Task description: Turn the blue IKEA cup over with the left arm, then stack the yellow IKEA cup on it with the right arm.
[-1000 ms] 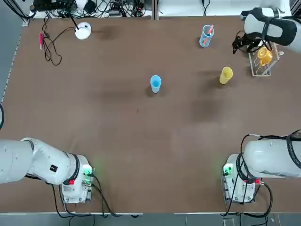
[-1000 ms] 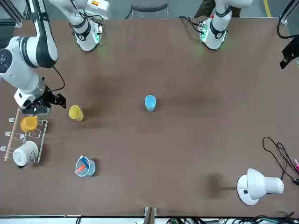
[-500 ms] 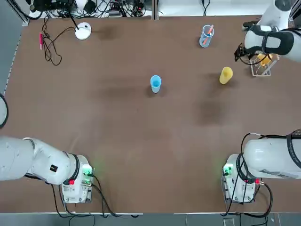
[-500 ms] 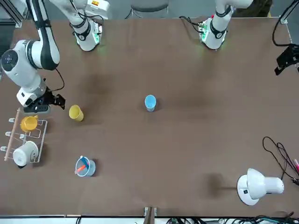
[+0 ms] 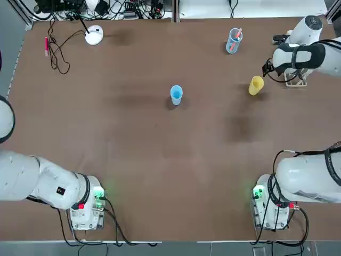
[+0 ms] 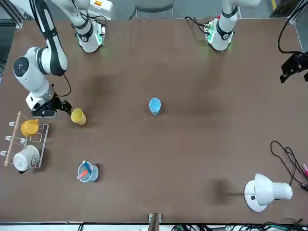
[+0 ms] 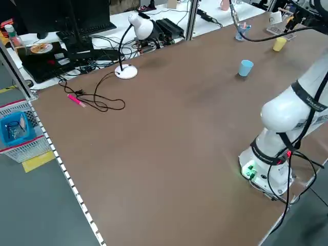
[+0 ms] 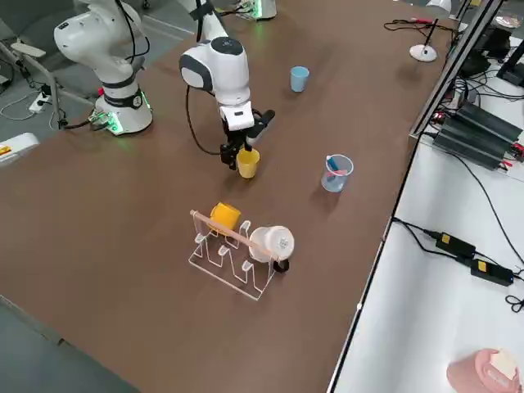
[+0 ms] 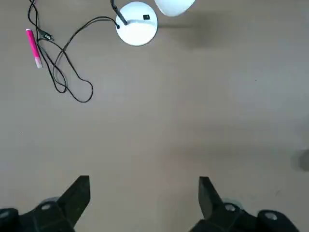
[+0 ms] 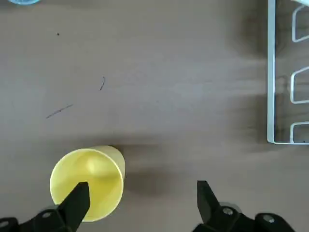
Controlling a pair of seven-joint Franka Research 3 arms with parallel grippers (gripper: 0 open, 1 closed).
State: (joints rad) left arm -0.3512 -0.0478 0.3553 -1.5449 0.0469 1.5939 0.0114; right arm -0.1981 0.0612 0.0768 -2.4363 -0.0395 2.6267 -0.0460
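Note:
The blue cup [image 5: 176,94] stands alone mid-table, mouth up. The yellow cup [image 5: 256,85] stands far right, also mouth up; the right wrist view looks straight into the yellow cup [image 10: 89,181]. My right gripper [image 10: 140,200] hovers open just beside and above it, one finger [image 10: 77,198] overlapping its rim in that view, nothing held. In the front view that right gripper [image 6: 58,106] hangs close to the cup [image 6: 78,116]. My left gripper [image 9: 143,198] is open and empty, high over the far left of the table near the lamp, far from the blue cup [image 6: 154,106].
A clear rack [image 6: 33,144] with an orange mug [image 6: 30,127] and a white mug [image 6: 24,159] stands just beyond the yellow cup. A clear tumbler [image 5: 233,40] holds utensils. A white lamp [image 5: 94,35], its cable and a pink pen [image 5: 46,45] lie far left.
My right gripper has moved off the rack toward the yellow cup and now hangs beside it. The left arm has shifted slightly at the table's left edge. Both cups stayed put.

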